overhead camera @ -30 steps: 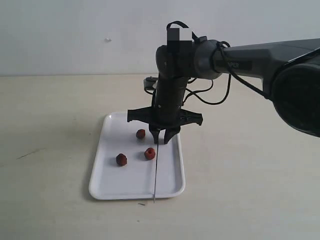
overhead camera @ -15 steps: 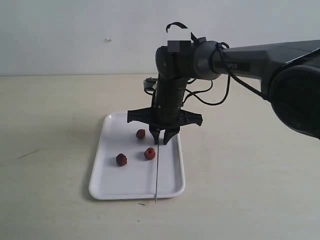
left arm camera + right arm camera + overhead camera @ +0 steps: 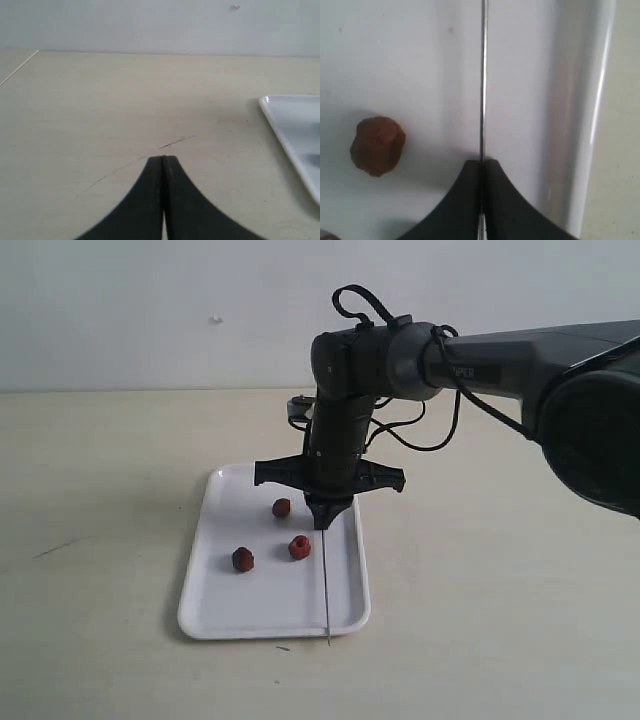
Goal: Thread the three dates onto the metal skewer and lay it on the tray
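The white tray (image 3: 230, 605) lies mid-table with three reddish-brown dates on it: one at the back (image 3: 282, 508), one at the left (image 3: 242, 559), one (image 3: 299, 547) close to the skewer. My right gripper (image 3: 322, 524) points straight down over the tray's right side, shut on the middle of the thin metal skewer (image 3: 326, 585), which runs toward the tray's near rim and past it. In the right wrist view the skewer (image 3: 483, 80) leaves the shut gripper (image 3: 481, 162), a date (image 3: 376, 145) beside it. My left gripper (image 3: 163, 159) is shut and empty over bare table.
The tray's raised right rim (image 3: 587, 115) runs close beside the skewer. In the left wrist view a corner of the tray (image 3: 292, 125) shows off to one side, and thin scratches (image 3: 177, 142) mark the beige tabletop. A pale wall stands behind the table.
My right gripper's jaws have closed from partly open onto the skewer. The skewer's near tip has swung slightly to the right. The dates have not moved.
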Controlling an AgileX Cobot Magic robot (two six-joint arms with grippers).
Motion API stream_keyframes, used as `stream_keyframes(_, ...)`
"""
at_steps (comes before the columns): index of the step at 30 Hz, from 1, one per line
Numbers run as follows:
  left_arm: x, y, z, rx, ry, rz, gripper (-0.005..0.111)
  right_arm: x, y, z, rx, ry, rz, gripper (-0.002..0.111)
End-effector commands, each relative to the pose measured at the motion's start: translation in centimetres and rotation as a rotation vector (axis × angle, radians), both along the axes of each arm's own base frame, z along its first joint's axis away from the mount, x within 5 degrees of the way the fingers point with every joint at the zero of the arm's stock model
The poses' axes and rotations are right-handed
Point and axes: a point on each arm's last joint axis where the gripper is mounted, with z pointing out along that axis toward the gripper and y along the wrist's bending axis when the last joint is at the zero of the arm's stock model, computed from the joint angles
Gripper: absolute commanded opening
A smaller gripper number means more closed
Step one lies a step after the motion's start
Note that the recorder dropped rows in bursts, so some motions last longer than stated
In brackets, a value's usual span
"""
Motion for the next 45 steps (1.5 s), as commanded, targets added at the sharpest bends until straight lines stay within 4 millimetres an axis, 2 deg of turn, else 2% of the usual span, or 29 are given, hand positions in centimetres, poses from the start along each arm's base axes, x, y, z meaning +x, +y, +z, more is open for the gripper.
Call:
stream_keyframes(1,0.0,0.0,0.0,-0.008,-0.007,0.006,0.000,0.0,0.1,0.3,-0.002,-0.012,0.010,0.000)
stream_keyframes(14,0.0,0.0,0.0,-0.008,-0.007,0.006,0.000,-0.1,-0.1,3.5,0.004,-0.074,0.036,0.000)
stream_keyframes(22,0.0,0.0,0.0,-0.008,-0.007,0.006,0.000,-0.7,-0.6,4.0,-0.053,-0.030,0.169,0.000)
stream_keyframes(35,0.0,0.0,0.0,-0.008,-0.007,0.006,0.000,-2.2,-1.2,8.7,-0.068,-0.040,0.356,0.000)
stream_keyframes(40,0.0,0.0,0.0,-0.008,-0.007,0.006,0.000,-2.3,-1.2,9.3,-0.066,-0.057,0.398,0.000)
stream_keyframes(45,0.0,0.0,0.0,-0.008,-0.007,0.006,0.000,-3.3,-1.7,8.7,-0.077,-0.017,0.442,0.000)
